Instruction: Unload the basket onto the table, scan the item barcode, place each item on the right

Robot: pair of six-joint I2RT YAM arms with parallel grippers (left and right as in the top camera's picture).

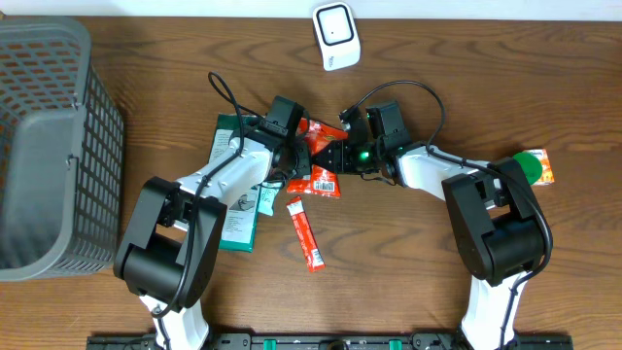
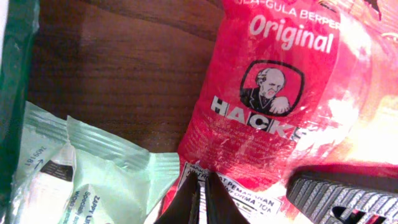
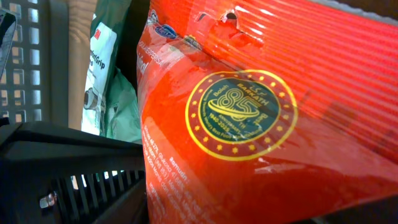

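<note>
My left fingers (image 2: pixel 188 202) are pinched shut on the red bag's (image 2: pixel 267 112) edge, mid-tabletop (image 1: pixel 437 58) between my arms. My right fingers (image 3: pixel 62 155) press close to it, but I cannot tell their grip. The basket (image 1: pixel 97 117) stands far left, well apart.

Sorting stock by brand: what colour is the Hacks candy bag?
Red bag, white lettering; clearest in the left wrist view.

table (image 1: pixel 486 78): wood | holds: basket (image 1: pixel 97 146); scanner (image 1: pixel 335 36); red sachet (image 1: pixel 306 233)

Red Hacks candy bag (image 2: pixel 273 93), dark wooden table (image 2: pixel 124 68), pale green packet (image 2: pixel 93 180) lower left, jaws pinching bag's edge
</note>
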